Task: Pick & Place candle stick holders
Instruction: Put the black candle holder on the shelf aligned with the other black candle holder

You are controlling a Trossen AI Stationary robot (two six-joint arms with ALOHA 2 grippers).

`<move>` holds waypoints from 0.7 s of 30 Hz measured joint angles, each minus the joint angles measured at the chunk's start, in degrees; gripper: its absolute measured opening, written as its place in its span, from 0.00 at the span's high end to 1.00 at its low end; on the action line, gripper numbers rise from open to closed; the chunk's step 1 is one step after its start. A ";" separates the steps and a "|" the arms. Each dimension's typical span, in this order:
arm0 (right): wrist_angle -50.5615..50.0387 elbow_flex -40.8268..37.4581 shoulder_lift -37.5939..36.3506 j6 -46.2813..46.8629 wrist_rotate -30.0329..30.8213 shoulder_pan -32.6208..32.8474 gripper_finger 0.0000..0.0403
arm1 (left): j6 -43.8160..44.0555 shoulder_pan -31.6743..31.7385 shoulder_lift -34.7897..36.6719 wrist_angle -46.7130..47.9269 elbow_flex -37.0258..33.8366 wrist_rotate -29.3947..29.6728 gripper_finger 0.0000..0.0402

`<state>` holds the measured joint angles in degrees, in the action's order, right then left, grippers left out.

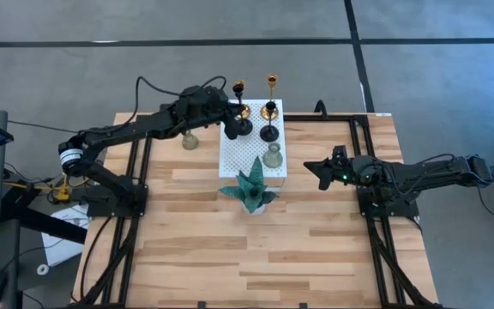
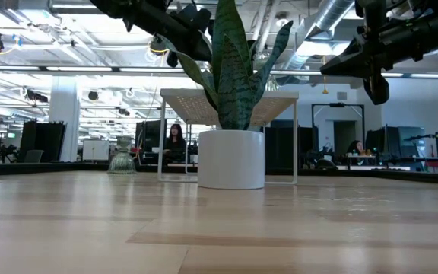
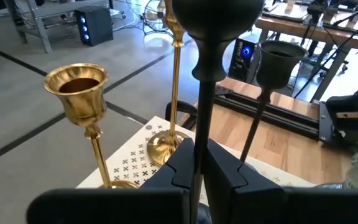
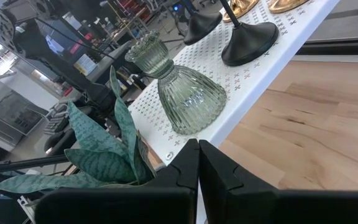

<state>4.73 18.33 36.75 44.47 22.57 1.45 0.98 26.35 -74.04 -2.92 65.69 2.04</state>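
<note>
On the white perforated board (image 1: 249,153) stand two gold holders (image 3: 79,93) (image 3: 174,74), a second black holder (image 3: 272,62) and a grey-green bell-shaped holder (image 4: 182,93). The other grey-green holder (image 1: 190,140) stands on the table left of the board and also shows in the low view (image 2: 122,158). My left gripper (image 1: 232,120) is over the board's far left part, shut on a black holder (image 3: 216,18). My right gripper (image 1: 322,172) is shut and empty, above the table right of the board. My left gripper pinches the black holder's thin stem (image 3: 199,134) between its two fingers, well below the cup. The fingers come from the table's left side and lie across the stem. The holder stands upright. Its base rests on the board.
A teal spiky plant (image 1: 251,187) in a white pot (image 2: 230,158) stands at the board's near edge. The board stands on thin legs above the table (image 2: 226,97). Black frame rails (image 1: 363,163) run along the table's sides. Bare wood lies toward the near edge (image 1: 256,257).
</note>
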 joint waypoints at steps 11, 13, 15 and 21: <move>-0.02 0.00 0.00 0.00 0.00 0.00 1.00 | 1.47 -0.04 0.00 0.66 -0.01 -0.81 0.97; -0.02 0.00 0.00 0.00 0.00 -0.01 1.00 | 1.48 -0.39 0.01 0.66 -0.61 -0.78 0.97; -0.02 0.00 0.00 0.00 0.00 0.00 1.00 | 2.04 -0.46 0.02 0.78 -1.58 -0.79 0.97; -0.02 0.00 -0.02 0.00 0.00 0.00 1.00 | 2.99 -0.46 0.11 -0.43 -3.16 -0.68 0.97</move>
<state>4.71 18.33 36.73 44.47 22.57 1.45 3.97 25.89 -73.93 -3.34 62.53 1.36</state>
